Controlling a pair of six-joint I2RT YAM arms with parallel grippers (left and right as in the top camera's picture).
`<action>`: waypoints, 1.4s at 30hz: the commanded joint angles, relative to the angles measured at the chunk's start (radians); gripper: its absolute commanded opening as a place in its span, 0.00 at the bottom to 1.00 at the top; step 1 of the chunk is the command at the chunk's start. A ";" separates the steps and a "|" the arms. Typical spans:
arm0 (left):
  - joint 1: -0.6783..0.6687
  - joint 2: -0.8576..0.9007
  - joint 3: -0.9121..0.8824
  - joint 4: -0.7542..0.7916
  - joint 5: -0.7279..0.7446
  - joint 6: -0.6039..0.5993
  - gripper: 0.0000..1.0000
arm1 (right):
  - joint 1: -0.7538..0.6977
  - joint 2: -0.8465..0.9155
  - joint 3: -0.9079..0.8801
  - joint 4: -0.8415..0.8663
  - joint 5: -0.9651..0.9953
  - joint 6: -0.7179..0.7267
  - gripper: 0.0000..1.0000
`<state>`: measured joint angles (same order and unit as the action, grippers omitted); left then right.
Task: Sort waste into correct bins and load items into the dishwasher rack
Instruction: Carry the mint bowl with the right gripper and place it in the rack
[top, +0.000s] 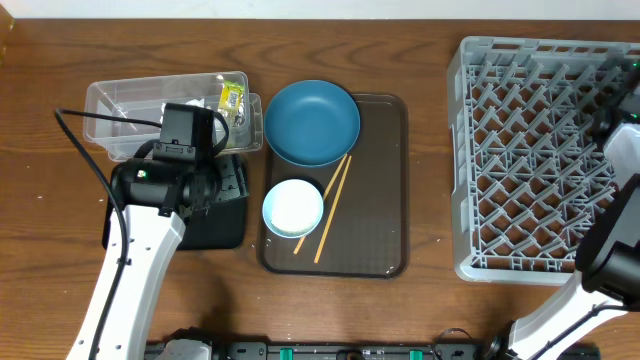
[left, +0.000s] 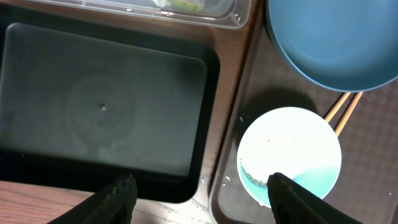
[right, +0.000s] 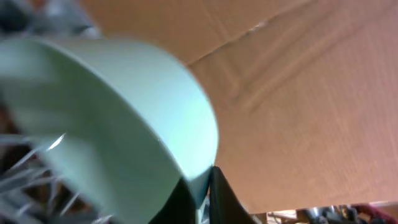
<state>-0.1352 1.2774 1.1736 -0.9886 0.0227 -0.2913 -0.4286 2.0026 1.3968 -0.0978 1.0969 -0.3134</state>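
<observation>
My left gripper is open and empty, high over the gap between the black tray and the brown serving tray. The pale blue-white bowl lies by its right finger. The dark blue plate, that bowl and two chopsticks rest on the brown tray. The green-and-yellow wrapper lies in the clear tub. My right gripper is shut on the rim of the mint-green bowl, above the grey rack. The pink cup is out of view.
The brown serving tray lies between the bins and the rack. The black tray sits under my left arm, in front of the clear tub. A few rice grains lie by the tray edge. A cardboard surface fills the right wrist view.
</observation>
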 joint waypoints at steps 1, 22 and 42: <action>0.004 -0.002 0.012 -0.005 -0.008 0.001 0.71 | 0.037 0.014 0.002 -0.067 -0.208 0.055 0.10; 0.004 -0.002 0.012 -0.005 -0.008 0.001 0.70 | 0.084 -0.232 0.002 -0.320 -0.429 0.216 0.54; 0.004 -0.002 0.012 -0.005 -0.008 0.001 0.71 | 0.097 -0.362 0.002 -0.724 -1.012 0.324 0.66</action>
<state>-0.1352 1.2774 1.1736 -0.9897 0.0227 -0.2913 -0.3424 1.6615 1.3972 -0.8055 0.1879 -0.0383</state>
